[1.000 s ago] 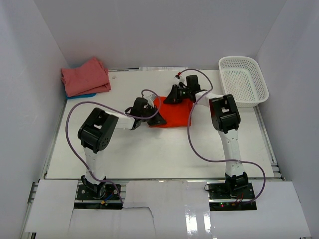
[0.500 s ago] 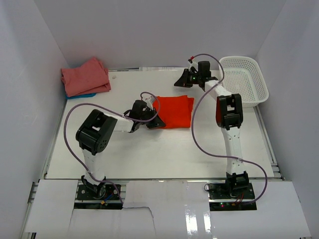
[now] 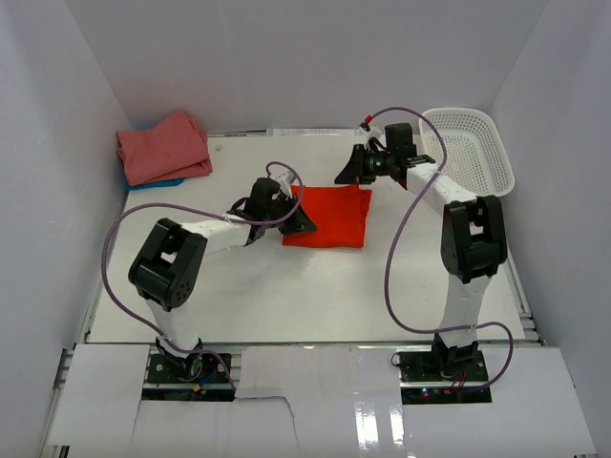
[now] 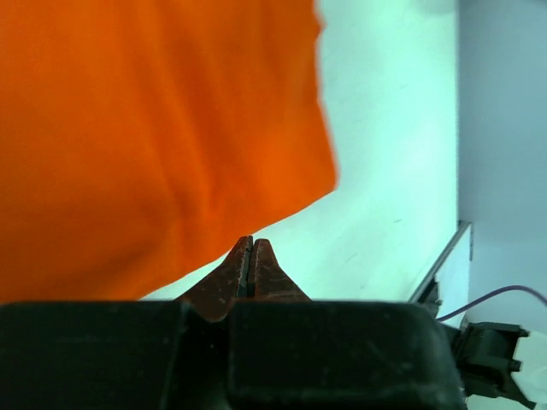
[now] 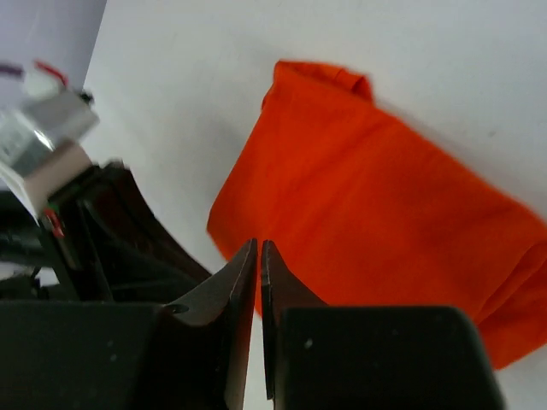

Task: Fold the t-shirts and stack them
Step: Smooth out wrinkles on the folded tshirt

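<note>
The bright orange-red t-shirt (image 3: 326, 218) lies folded in a flat rectangle at the table's middle. It also shows in the left wrist view (image 4: 154, 137) and the right wrist view (image 5: 385, 222). My left gripper (image 3: 305, 222) is shut and empty, its tips (image 4: 250, 245) above the shirt's left part. My right gripper (image 3: 341, 177) is shut and empty, held just above the shirt's far edge (image 5: 258, 248). The salmon-pink t-shirt (image 3: 162, 146) lies folded at the far left on top of the blue t-shirt (image 3: 158, 182), of which only an edge shows.
A white mesh basket (image 3: 470, 153) stands at the far right, close behind my right arm. White walls close in the table on the left, back and right. The left arm's gripper body (image 5: 111, 239) shows dark in the right wrist view.
My right gripper has lifted off the orange-red shirt and pulled back toward the far edge. The shirt now lies flatter and squarer. My left gripper has lifted up over its left part.
</note>
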Robot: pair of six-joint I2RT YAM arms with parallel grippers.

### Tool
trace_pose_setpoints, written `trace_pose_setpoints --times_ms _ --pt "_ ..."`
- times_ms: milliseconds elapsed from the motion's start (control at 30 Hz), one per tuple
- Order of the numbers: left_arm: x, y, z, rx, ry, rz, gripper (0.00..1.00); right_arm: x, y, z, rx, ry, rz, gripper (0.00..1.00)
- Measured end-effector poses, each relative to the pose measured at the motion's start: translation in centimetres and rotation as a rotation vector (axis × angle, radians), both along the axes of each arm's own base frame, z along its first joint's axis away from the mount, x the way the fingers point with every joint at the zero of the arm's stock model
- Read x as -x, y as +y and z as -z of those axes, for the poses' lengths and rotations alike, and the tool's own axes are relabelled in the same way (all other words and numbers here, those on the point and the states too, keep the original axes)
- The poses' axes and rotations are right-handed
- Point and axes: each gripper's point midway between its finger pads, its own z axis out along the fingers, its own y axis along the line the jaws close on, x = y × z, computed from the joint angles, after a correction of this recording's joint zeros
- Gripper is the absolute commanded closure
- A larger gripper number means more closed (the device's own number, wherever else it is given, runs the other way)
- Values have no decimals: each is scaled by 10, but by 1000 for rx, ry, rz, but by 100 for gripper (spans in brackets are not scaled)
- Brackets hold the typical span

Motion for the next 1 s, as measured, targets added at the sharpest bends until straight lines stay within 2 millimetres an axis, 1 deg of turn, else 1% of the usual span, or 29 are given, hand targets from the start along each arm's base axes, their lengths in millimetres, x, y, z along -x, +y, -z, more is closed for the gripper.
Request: trace_pose_setpoints --times_ms 100,167,233,267,333,400,467,500,567,633,767,867,933,1000 --pt "-13 -6 -38 26 -67 -10 100 34 -2 -11 -3 8 -16 88" --pt "-21 -9 -61 37 -108 -20 100 47 -4 -8 -1 21 -16 88" --pt "-31 -10 -80 40 -142 -32 100 60 -6 5 8 58 -20 89" --pt "-35 -10 -88 44 -157 -35 100 67 -7 15 15 85 -22 89" --pt "-42 -8 -97 54 -168 -41 100 81 -8 35 30 142 -26 90" --pt "-55 0 -101 59 -171 -58 100 96 -8 53 44 197 -36 91" --pt "-72 8 -96 48 -171 -82 100 107 -6 65 51 235 -45 91" --pt "-81 12 -90 39 -166 -93 100 111 -4 69 52 248 -50 92" --pt "-94 19 -74 19 -145 -109 100 114 1 72 49 253 -64 92" --pt "-102 21 -52 -2 -114 -112 100 114 7 77 46 253 -77 92" --pt "-103 19 -4 -32 -46 -89 100 118 15 92 50 279 -94 92" --pt "-102 17 24 -42 -8 -74 100 121 19 104 53 310 -99 92" --pt "-102 16 33 -44 2 -69 100 120 22 110 50 318 -106 92" --pt "-103 16 33 -42 -4 -67 100 120 24 116 49 326 -111 92"
